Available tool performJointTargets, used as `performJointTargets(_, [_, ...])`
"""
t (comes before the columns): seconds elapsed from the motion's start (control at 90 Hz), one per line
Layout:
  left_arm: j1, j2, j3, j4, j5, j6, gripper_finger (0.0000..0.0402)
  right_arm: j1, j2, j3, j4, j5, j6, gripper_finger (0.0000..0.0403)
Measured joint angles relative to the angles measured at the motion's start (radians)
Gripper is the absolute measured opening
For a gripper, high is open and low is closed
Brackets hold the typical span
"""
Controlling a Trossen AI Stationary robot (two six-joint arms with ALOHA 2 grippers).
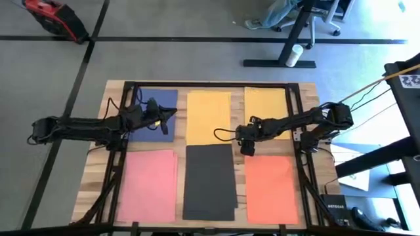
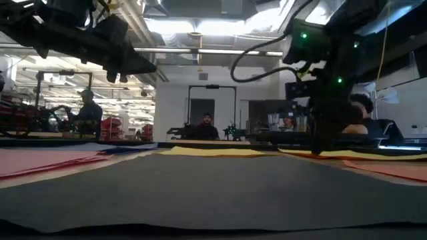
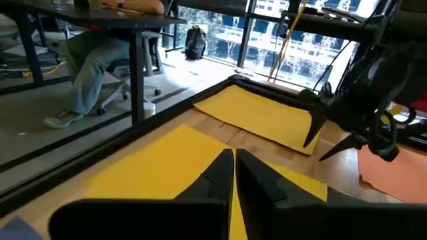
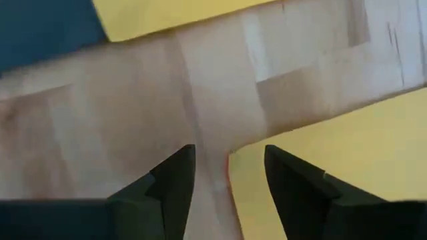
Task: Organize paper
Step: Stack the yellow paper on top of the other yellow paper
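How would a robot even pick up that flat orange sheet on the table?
Probably by an edge. The orange sheet lies flat on the table, so nothing sticks up to pinch. Its side nearest the right gripper borders bare wood; come from above there and lift that edge.

The wooden table (image 1: 308, 183) stands on a grey floor (image 1: 197, 62) crossed by dark lines, with a red and black device (image 1: 56, 16) lying near the far left corner. A white cup (image 1: 296, 54) sits on the foot of a desk (image 1: 279, 63) beyond the table (an office chair (image 1: 321, 16) stands just behind it). Across the room a seated person (image 2: 207, 125) faces the table, and another person (image 2: 87, 113) sits off to one side.
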Motion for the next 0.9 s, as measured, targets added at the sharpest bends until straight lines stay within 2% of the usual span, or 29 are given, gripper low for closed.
performJointTargets(0.111, [0.0,0.0,0.0,-0.009,0.0,0.0,0.0001,-0.026,0.027,0.002,-0.003,0.004,0.005,0.0164])
performJointTargets(0.2, [0.001,0.0,0.0,-0.015,0.0,0.0,0.0001,-0.048,0.036,0.004,0.0,-0.005,0.004,0.0138])
performJointTargets(0.378, [0.002,0.0,0.0,-0.015,-0.001,0.001,0.0001,-0.057,0.034,0.011,-0.003,0.014,-0.017,0.0031])
performJointTargets(0.433, [0.002,0.0,0.0,-0.014,0.0,0.004,0.0001,-0.051,0.031,0.019,-0.012,0.022,-0.026,0.0011])
performJointTargets(0.9, [0.002,0.0,0.0,-0.015,-0.001,0.004,0.0001,-0.044,0.025,0.149,-0.05,-0.073,-0.035,0.0001])
